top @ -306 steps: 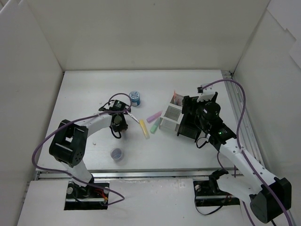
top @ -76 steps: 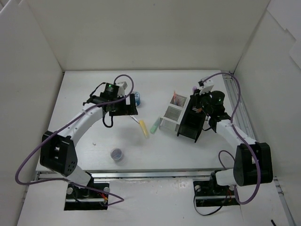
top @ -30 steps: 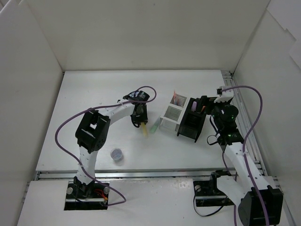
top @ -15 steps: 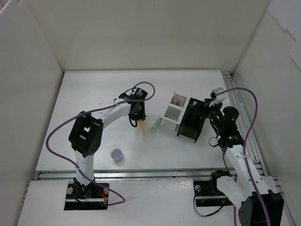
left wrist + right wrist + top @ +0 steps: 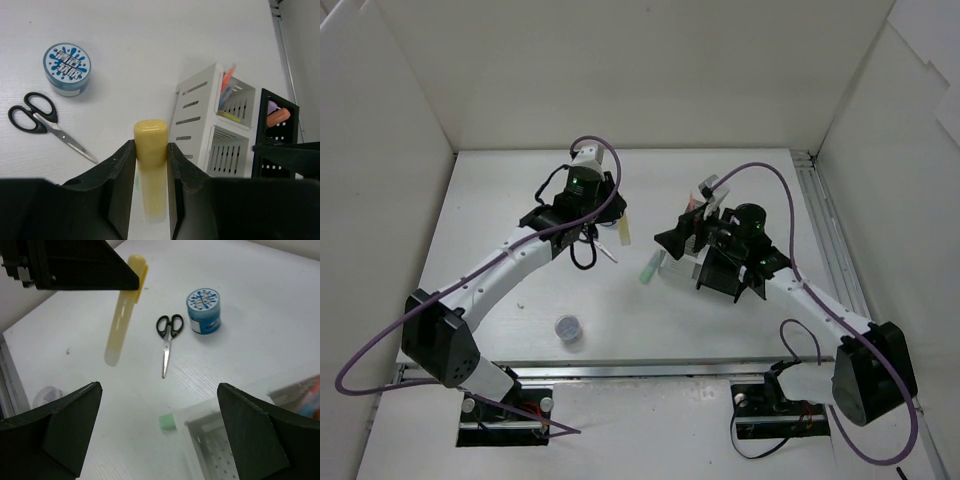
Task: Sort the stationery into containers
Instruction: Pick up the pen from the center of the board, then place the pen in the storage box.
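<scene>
My left gripper [image 5: 150, 152] is shut on a yellow marker [image 5: 150, 145] and holds it above the table; it also shows in the top view [image 5: 623, 230] and the right wrist view [image 5: 121, 315]. My right gripper [image 5: 160, 432] is open and empty, hovering over the white mesh organizer [image 5: 672, 262], which holds orange, blue and yellow pens [image 5: 227, 80]. The black mesh holder [image 5: 725, 272] contains a purple and an orange marker [image 5: 278, 116]. A green marker [image 5: 648, 267] lies beside the organizer. The scissors [image 5: 167, 337] and the blue tin [image 5: 204, 310] lie on the table. The purple jar [image 5: 568, 327] stands near the front.
White walls close off the table on the left, back and right. A metal rail [image 5: 835, 250] runs along the right edge. Purple cables loop over both arms.
My left gripper has lifted the yellow marker off the table and moved back with it. My right gripper has swung left from beside the black holder to over the white organizer.
</scene>
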`<state>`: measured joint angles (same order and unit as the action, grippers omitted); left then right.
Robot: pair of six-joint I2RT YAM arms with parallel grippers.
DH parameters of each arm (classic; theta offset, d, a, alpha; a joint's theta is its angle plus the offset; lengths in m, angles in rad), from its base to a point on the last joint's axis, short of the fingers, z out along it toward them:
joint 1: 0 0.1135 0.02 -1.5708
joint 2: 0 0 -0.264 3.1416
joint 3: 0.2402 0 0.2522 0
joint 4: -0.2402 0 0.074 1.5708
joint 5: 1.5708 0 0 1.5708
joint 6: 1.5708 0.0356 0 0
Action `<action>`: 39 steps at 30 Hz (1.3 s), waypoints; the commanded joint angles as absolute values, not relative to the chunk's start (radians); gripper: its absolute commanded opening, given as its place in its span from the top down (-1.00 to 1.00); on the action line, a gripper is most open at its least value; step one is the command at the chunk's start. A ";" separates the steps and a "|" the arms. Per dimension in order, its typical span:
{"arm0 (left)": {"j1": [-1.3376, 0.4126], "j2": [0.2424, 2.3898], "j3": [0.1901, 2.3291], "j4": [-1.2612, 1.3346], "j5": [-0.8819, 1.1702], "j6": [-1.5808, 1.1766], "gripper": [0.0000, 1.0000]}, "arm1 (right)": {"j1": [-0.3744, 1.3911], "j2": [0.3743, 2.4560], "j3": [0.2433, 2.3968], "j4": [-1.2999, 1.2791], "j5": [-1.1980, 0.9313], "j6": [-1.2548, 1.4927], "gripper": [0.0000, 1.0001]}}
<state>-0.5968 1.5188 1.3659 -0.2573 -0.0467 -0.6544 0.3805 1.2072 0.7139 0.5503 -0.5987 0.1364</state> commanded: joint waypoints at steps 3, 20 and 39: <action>-0.621 1.442 1.298 -0.014 -0.012 -0.643 1.00 | 0.466 1.333 0.868 0.712 -0.575 0.258 -0.96; -0.669 1.347 1.167 0.163 -0.028 -0.612 1.00 | 0.571 1.549 1.020 0.739 -0.525 0.304 0.23; -0.669 1.208 1.187 0.057 0.078 -0.451 -0.99 | 0.421 1.412 0.914 0.773 -0.445 0.198 1.00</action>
<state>-0.6571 1.3128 1.1500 0.0299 0.0425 -0.5129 0.4953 1.5181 0.9272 0.6628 -0.4828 0.2287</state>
